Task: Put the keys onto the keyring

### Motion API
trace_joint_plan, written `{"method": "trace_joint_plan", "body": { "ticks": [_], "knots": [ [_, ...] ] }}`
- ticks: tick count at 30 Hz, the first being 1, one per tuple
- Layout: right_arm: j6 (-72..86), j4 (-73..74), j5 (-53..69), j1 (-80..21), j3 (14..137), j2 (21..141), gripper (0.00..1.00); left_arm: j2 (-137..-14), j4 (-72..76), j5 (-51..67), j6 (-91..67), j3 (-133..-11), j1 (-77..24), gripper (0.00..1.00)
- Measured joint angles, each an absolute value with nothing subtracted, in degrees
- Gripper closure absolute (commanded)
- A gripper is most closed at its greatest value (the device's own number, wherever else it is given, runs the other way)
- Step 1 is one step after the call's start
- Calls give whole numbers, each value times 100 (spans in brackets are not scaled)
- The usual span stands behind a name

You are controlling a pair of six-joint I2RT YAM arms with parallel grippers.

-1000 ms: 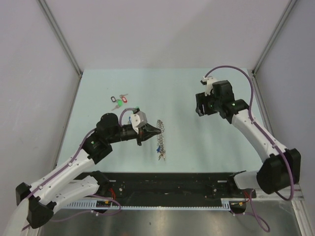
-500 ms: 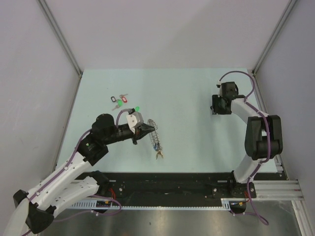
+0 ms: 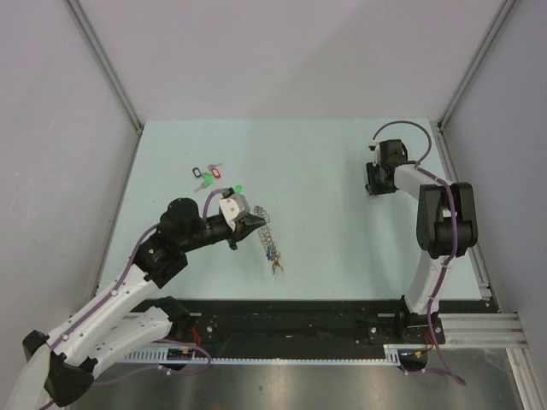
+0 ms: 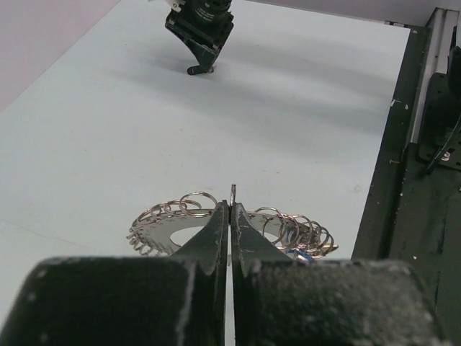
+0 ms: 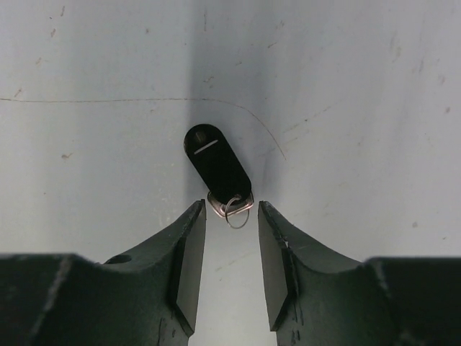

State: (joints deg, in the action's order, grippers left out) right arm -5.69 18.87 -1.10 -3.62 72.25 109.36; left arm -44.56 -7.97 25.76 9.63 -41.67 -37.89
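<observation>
The keyring (image 3: 267, 239) is a floppy silvery band of small rings, hanging from my left gripper (image 3: 254, 224) down toward the table. In the left wrist view my left gripper (image 4: 231, 207) is shut on the keyring's (image 4: 173, 220) edge, and a blue tag (image 4: 302, 254) shows among its rings. My right gripper (image 3: 373, 186) points down at the far right of the table. In the right wrist view it (image 5: 230, 216) is open, with a key with a black tag (image 5: 216, 162) and a small split ring lying flat just beyond its fingertips. It grips nothing.
Several loose keys with black, red and green tags (image 3: 207, 175) lie at the far left of the pale green table (image 3: 325, 231). A small green thing (image 3: 238, 188) lies just behind the left wrist. A black rail (image 3: 291, 320) runs along the near edge.
My right arm has swung toward the far right and come down over the black-tagged key. My left gripper has drawn back a little to the left with the keyring, whose top has shifted with it.
</observation>
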Motion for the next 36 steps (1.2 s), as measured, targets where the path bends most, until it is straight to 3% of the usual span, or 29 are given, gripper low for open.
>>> {"method": "trace_joint_plan", "body": {
  "ticks": [7,11,20,28,32,36],
  "knots": [
    [-786,1855,-121,-364,7345,11146,82,-4445,-816,2563,965,-4167,-3787,100],
    [-808,1903,-128,-362,7363,11146,100,-4431,-829,2563,965,-4167,-3785,99],
    [-64,2434,-266,-360,7288,10663,100,-4259,-832,2512,961,-4167,-3785,99],
    [1922,2259,27,-478,5321,8281,99,-4042,-829,2318,952,-4167,-3785,99],
    [2856,2211,19,-1162,4423,7721,98,-3983,-832,2191,950,-4167,-3785,100],
    [3815,2215,-117,-2209,3970,7481,86,-3981,-878,1927,950,-4167,-3785,100]
  ]
}}
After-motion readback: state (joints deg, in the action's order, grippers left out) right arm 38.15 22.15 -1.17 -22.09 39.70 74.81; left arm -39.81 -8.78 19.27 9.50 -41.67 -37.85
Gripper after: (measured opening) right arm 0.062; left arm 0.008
